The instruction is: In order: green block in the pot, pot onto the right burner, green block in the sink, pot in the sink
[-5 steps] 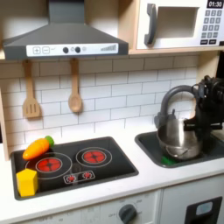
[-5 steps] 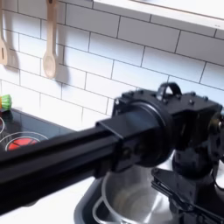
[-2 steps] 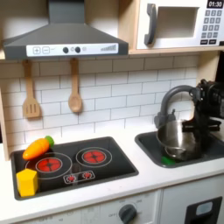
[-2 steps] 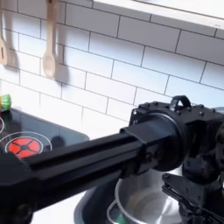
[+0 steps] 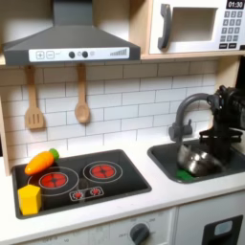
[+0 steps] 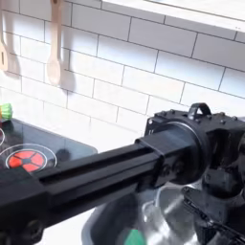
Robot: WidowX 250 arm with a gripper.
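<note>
The shiny steel pot (image 5: 197, 153) sits low in the dark grey sink (image 5: 164, 159), steeply tilted, with its left side up and its right side down below my gripper (image 5: 219, 141). The gripper is partly open above that right side, below the black arm. In the second exterior view the pot (image 6: 182, 216) shows under the arm, with the gripper (image 6: 212, 207) at its right edge. The small green block (image 5: 186, 173) lies on the sink floor in front of the pot, and also shows (image 6: 137, 236) at the second exterior view's bottom edge. The right burner (image 5: 102, 171) glows red and is bare.
A dark curved faucet (image 5: 185, 108) arches over the sink's back left. An orange carrot (image 5: 41, 160) and a yellow block (image 5: 30, 199) lie by the left burner (image 5: 55, 179). Wooden utensils (image 5: 81, 96) hang on the tiled wall. A microwave (image 5: 196, 24) sits above the sink.
The pot has come down from its raised, tilted position under the faucet into the sink basin, with the gripper lowering alongside it. The green block has stayed put.
</note>
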